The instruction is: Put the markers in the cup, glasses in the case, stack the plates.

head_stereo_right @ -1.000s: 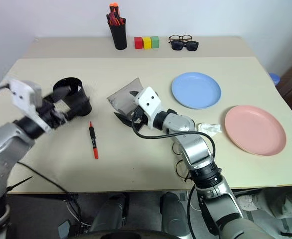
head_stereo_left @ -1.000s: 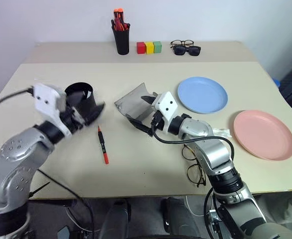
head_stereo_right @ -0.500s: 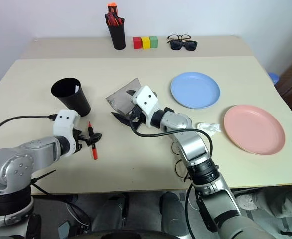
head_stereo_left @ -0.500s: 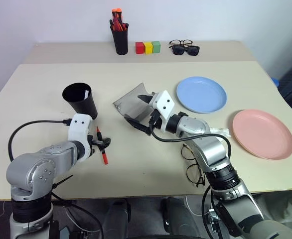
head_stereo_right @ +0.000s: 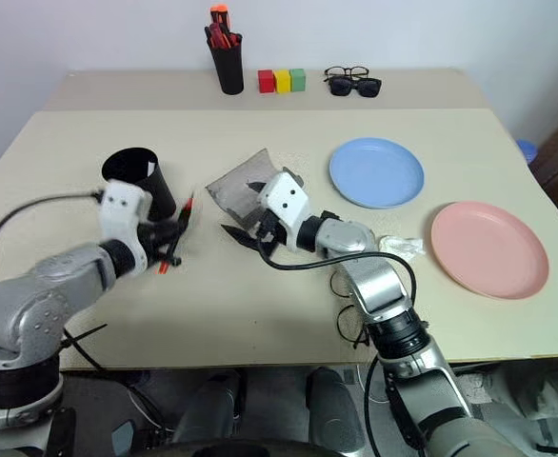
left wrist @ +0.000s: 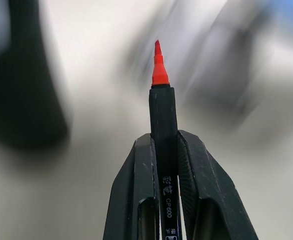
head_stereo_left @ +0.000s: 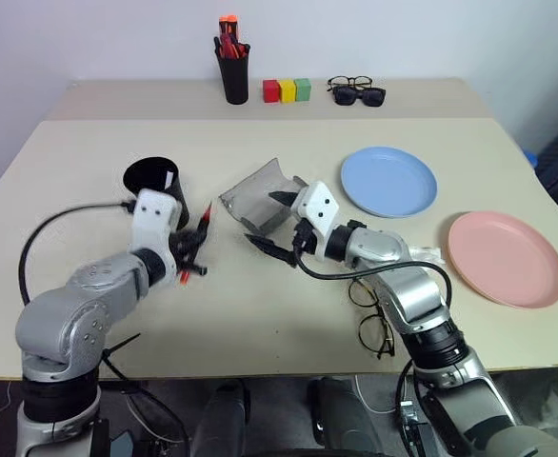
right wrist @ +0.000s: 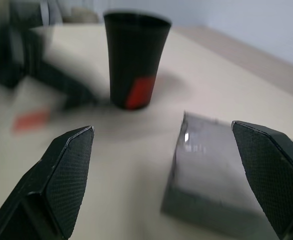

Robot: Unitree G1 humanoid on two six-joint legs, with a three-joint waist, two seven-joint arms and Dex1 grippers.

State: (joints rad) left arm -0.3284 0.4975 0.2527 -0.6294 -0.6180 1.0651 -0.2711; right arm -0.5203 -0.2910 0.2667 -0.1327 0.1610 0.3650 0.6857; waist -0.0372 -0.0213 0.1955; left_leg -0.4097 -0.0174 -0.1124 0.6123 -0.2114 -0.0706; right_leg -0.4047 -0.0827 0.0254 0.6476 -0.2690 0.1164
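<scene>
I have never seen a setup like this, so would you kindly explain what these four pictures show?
It is a two-armed humanoid robot at a table. Two pictures look down from its head; the other two look along each wrist. The left gripper has its jaws shut on a red marker beside the black cup. The right gripper, jaws open, hovers at the open grey case. Also on the table: glasses, a blue plate and a pink plate.

Left gripper point(left wrist: 164, 150) fingers clamped on something thin, right gripper point(right wrist: 166, 175) fingers spread wide
</scene>
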